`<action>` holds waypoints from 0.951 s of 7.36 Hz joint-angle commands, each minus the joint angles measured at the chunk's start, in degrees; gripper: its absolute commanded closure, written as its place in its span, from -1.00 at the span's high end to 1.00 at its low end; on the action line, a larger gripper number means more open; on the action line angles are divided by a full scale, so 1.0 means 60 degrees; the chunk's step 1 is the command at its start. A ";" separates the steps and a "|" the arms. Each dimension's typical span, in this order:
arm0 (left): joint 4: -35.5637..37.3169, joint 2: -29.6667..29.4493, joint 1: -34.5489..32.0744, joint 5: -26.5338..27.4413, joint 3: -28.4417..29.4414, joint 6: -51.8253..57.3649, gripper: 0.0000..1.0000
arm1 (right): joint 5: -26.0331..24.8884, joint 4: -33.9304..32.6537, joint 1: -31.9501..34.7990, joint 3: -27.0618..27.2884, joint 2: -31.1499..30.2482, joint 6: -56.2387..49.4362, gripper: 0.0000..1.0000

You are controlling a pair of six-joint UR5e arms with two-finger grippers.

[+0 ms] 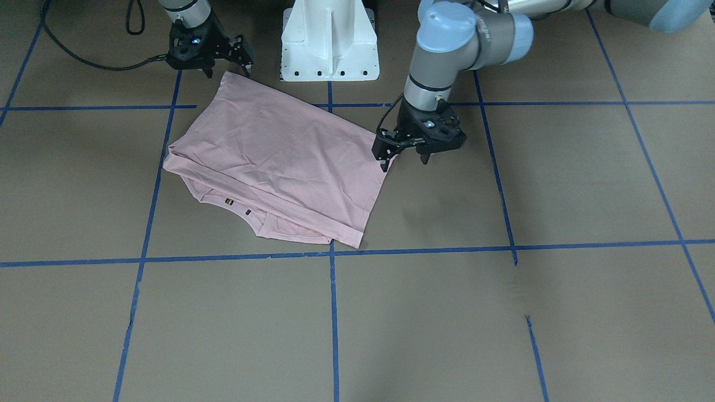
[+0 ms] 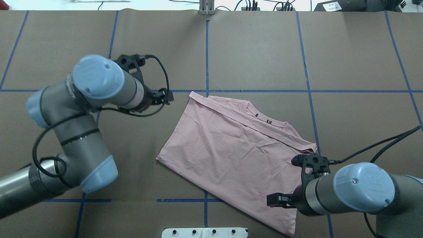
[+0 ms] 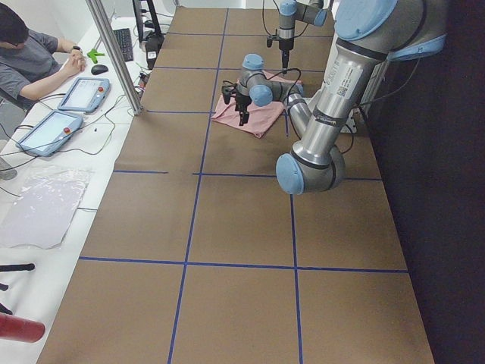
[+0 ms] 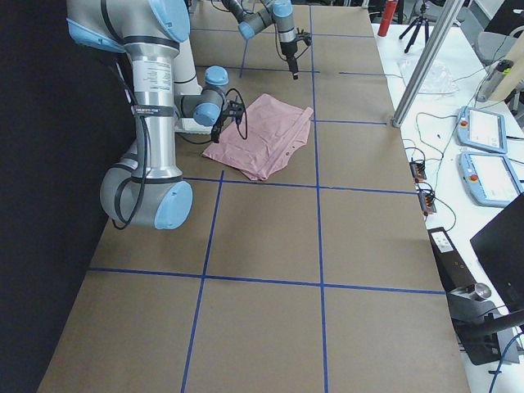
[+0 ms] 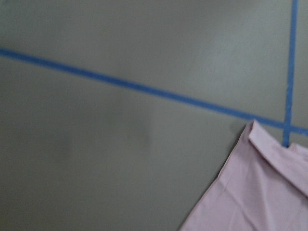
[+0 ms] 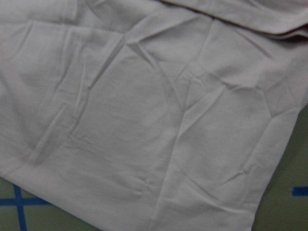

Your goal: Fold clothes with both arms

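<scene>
Wide open table (image 2: 257, 49) beyond the T-shirt (image 2: 231, 152) and at both ends; white pedestal (image 2: 205, 232) stands near its robot-side corner.

Even, dimmish overhead light, soft shadows at six o'clock on the brown blue-taped table (image 1: 558, 184), wrist views blurred.

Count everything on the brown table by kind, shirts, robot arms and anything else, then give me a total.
Light pink short-sleeved cotton T-shirt: 1
Grey metallic jointed robot arms, left and right: 2
White pedestal: 1
Total: 4
</scene>
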 commanded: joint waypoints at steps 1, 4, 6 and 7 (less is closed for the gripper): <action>0.0519 0.0063 0.1067 0.0520 -0.0020 -0.1604 0.93 | -0.0139 0.0010 0.0691 -0.0110 0.0352 -0.0047 1.00; 0.0550 0.0194 0.1228 0.0535 0.0155 -0.1637 0.87 | -0.0287 0.0010 0.0691 -0.0360 0.0382 -0.0047 1.00; 0.0521 0.0312 0.1228 0.0535 0.0156 -0.1622 0.81 | -0.0301 0.0010 0.0735 -0.0360 0.0485 -0.0047 1.00; 0.0521 0.0327 0.1228 0.0535 0.0170 -0.1622 0.75 | -0.0301 0.0010 0.0735 -0.0360 0.0485 -0.0047 1.00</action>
